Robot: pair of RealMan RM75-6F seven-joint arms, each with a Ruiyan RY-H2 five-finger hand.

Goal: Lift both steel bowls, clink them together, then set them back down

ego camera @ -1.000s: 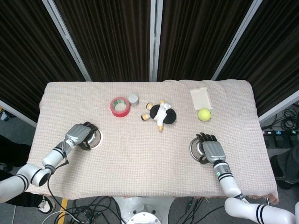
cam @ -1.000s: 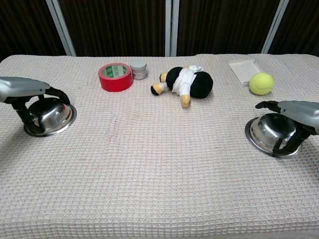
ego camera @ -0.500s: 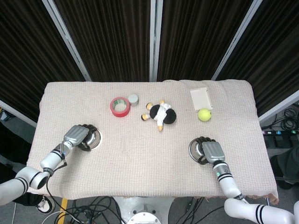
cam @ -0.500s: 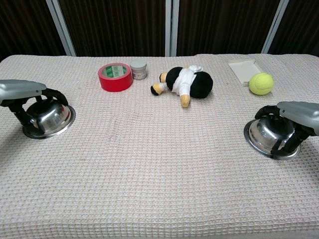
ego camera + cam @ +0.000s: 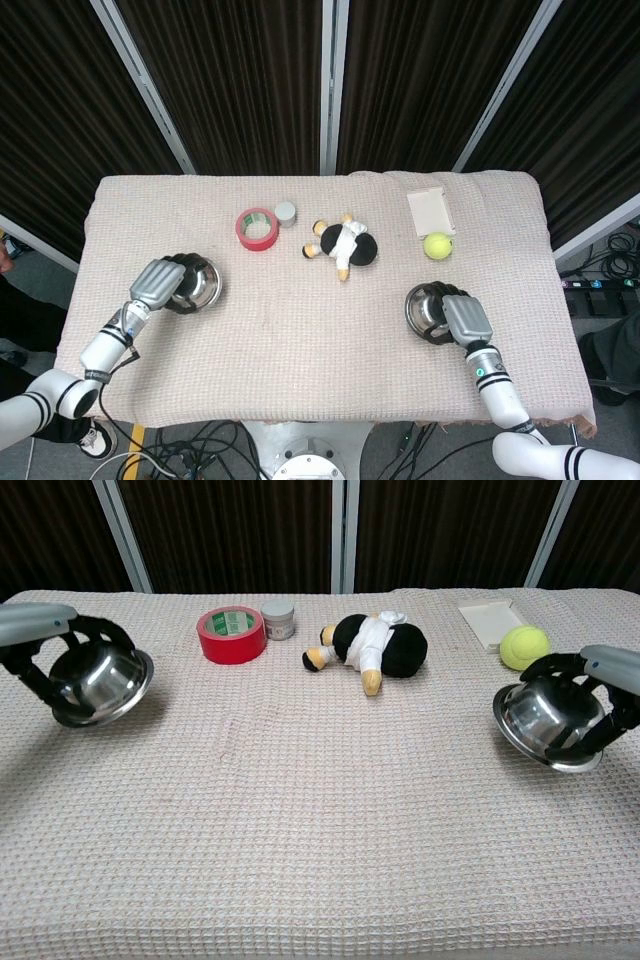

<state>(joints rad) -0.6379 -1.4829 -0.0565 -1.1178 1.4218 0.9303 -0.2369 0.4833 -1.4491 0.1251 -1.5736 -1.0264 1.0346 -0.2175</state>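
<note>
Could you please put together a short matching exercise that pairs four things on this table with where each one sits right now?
Things:
1. Left bowl
2. Tennis ball
3. Small grey jar
4. Soft toy

Places:
A. Right beside the red tape roll
B. Lying near the middle of the table's far half
C. Held tilted above the cloth by the left hand
D. Just in front of the white tray, near the right hand

Pairs: 1-C, 2-D, 3-A, 4-B
</note>
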